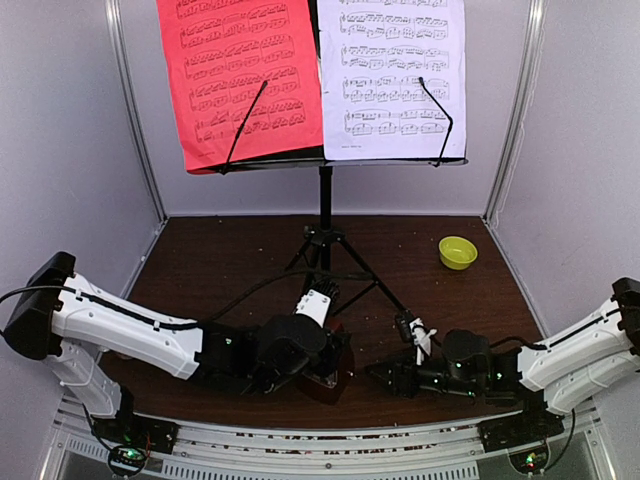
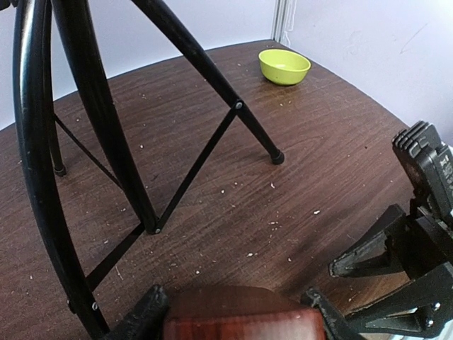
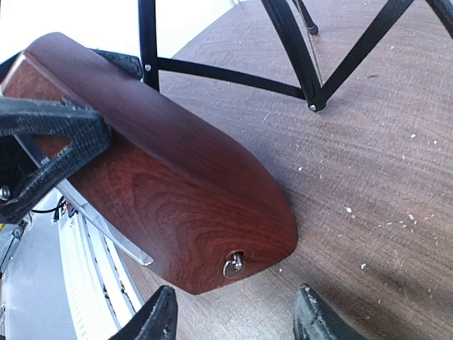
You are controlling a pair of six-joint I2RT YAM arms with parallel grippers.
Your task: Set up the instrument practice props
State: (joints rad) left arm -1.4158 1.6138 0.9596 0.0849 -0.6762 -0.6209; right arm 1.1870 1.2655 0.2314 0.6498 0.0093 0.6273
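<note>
The metronome (image 3: 177,184) sits between the left fingers (image 2: 145,315), touching both. Its near end faces the right fingers (image 3: 159,319), which stand spread apart just before it. Beyond the left fingers the music stand (image 1: 325,215) stands on the desk (image 1: 230,260), with its legs ahead and to their left. The bowl (image 2: 284,66) lies well beyond the left fingers, to their right. On the stand's ledge, the left sheet (image 1: 235,70) and the right sheet (image 1: 395,70) rest side by side.

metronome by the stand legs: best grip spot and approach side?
Pinch the metronome across its two broad smooth wood faces, mid-body, where the left fingers sit. Come from the near side: the stand legs crowd the far side. Avoid the rounded end with the metal ring.
</note>
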